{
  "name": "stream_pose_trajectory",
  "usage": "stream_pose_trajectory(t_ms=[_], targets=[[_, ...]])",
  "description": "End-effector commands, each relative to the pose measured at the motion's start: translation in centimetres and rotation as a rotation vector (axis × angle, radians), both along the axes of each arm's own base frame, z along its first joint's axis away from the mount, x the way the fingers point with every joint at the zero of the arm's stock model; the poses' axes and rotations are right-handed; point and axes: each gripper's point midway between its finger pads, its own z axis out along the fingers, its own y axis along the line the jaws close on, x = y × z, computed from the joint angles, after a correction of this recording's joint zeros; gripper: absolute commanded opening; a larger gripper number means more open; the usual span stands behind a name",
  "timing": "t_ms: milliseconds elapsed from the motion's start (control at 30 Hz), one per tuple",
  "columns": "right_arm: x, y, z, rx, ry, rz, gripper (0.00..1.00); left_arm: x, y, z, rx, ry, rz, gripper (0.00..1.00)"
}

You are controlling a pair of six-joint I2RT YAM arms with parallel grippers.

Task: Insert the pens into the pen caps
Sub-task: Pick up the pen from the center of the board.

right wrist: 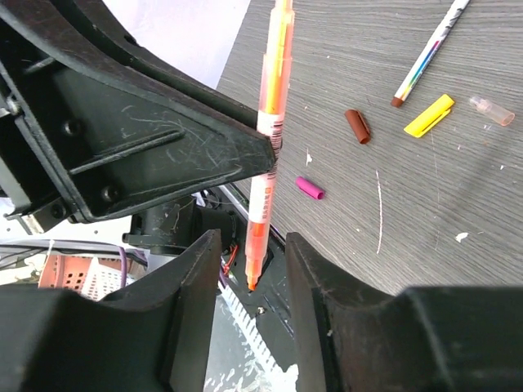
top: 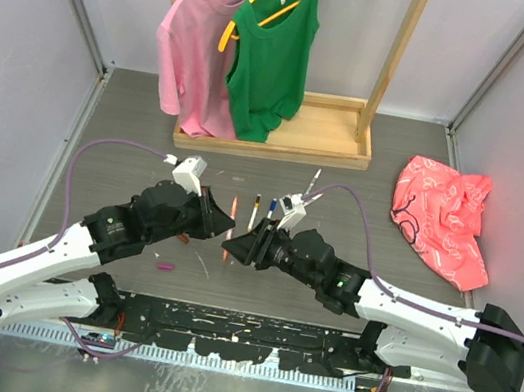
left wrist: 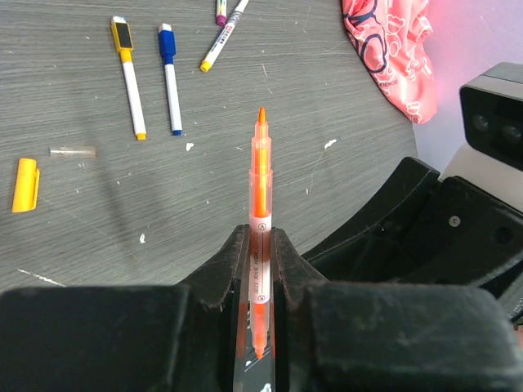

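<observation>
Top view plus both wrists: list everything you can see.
orange pen: one, orange, held above the table
loose pens: at least four, white barrels, yellow, blue or brown ends, mid table
caps: four, yellow, brown, magenta, clear, lying by the pens
cloth: one, red patterned, crumpled, table right
rack: one, wooden, far edge
shirt: one, pink, hung on rack
tank top: one, green, hung on rack
left arm: one, white and black, jaws shut on orange pen
right arm: one, white and black, jaws open either side of that pen's end
</observation>
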Motion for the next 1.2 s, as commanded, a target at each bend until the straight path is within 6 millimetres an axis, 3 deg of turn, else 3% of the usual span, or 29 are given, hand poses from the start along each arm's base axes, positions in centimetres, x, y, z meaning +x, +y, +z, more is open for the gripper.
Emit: stream_pose_trajectory(t_ms=[0,233,400,567,767,1167], targets=[[0.7,0.7,2.5,0.071,-0.033,-0.025,0.41,0.3,-1.0,4.6,-0.126,-0.076,-0.005,0.0],[0.9,1.0,2.6,0.08,-0.035,-0.027,0.33,0.0,-1.0,4.8,-0.145,-0.071,-0.006,0.0],[0.9,1.1,2.9,0.089,-0.04,-0.022,0.19,-0.2,-0.9,4.3,-0.146,-0.059,-0.005,0.0],[0.6,1.4,3.3,0.104,-0.036,-0.007,0.05,0.0,-0.8,3.7,-0.132,-0.052,0.004,0.21],[0.4,1.6,4.3,0.124,-0.039,0.008,0.02,0.0,-1.0,3.4,-0.125,-0.047,-0.002,0.32],[0.0,1.8,5.4,0.146,-0.042,0.032,0.0,-0.1,-1.3,2.8,-0.116,-0.037,-0.009,0.3]])
